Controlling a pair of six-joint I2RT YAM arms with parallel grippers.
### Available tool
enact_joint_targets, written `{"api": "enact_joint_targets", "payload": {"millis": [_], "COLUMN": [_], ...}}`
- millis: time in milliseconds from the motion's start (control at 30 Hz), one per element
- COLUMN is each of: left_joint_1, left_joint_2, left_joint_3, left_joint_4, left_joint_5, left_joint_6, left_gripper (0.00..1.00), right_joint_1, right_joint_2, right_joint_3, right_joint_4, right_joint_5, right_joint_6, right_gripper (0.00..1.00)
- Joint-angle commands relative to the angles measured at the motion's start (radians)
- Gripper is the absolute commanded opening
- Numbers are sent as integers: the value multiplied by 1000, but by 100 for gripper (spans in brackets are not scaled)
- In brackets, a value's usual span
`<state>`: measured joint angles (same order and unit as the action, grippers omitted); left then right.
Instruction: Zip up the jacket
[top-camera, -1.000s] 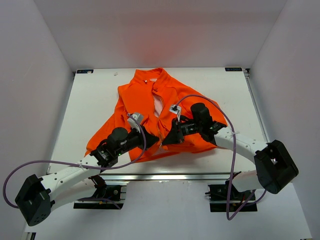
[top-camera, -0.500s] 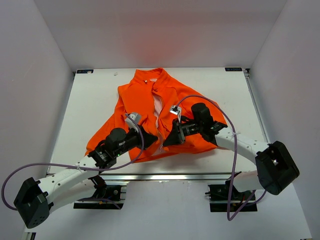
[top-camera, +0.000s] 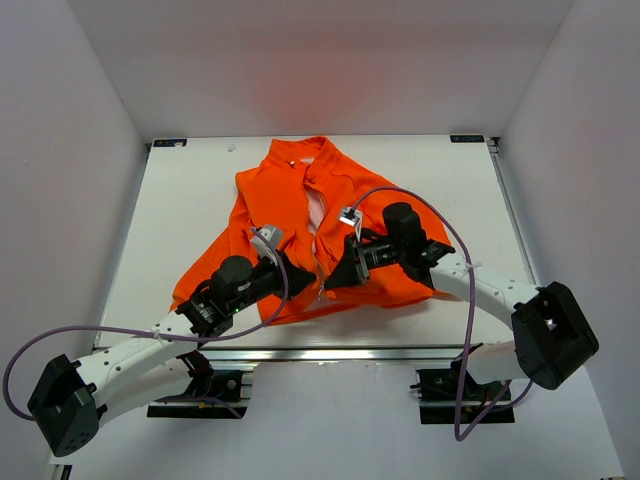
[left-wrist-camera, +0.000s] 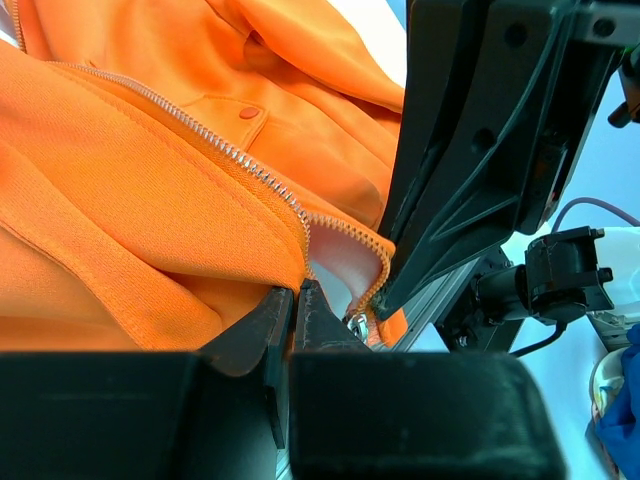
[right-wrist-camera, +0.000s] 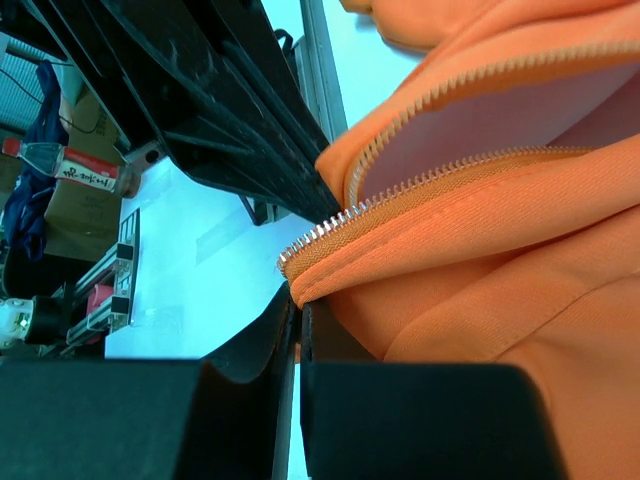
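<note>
The orange jacket (top-camera: 290, 195) lies crumpled on the white table, its front open and pale lining showing along the centre. Both grippers meet at its bottom hem. My left gripper (top-camera: 303, 277) (left-wrist-camera: 295, 292) is shut on the edge of one front panel, just beside the zipper's metal slider (left-wrist-camera: 357, 323). My right gripper (top-camera: 330, 284) (right-wrist-camera: 299, 302) is shut on the bottom corner of the other panel, right under the end of its zipper teeth (right-wrist-camera: 325, 232). The two zipper ends sit close together but apart.
The table's near edge with its metal rail (top-camera: 330, 352) runs just below the hem. White walls close in the table on the left, back and right. The right gripper's black body (left-wrist-camera: 490, 150) fills the right of the left wrist view.
Both grips hold on the hem. The right gripper has risen slightly, and the left one has stayed put; the jacket barely moved.
</note>
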<state>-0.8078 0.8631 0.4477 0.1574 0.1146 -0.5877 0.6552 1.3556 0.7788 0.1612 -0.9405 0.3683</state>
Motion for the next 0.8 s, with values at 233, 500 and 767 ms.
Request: {"api": "enact_joint_targets", "payload": {"millis": [233, 500, 767], "left_joint_1": [-5, -5, -7], "left_joint_2": [-18, -38, -39], "left_joint_3": [-9, -17, -24], "left_joint_4": [33, 28, 47], "left_joint_5": [31, 19, 26], "left_joint_6": [-6, -14, -21], "left_gripper": [0, 0, 0], "right_joint_1": [1, 3, 1], "right_joint_2": [17, 13, -1], "right_joint_3": [56, 40, 28], "right_joint_4": [63, 44, -6], "right_joint_5": [-26, -29, -26], "right_joint_6": [27, 15, -16], "right_gripper": [0, 0, 0]}}
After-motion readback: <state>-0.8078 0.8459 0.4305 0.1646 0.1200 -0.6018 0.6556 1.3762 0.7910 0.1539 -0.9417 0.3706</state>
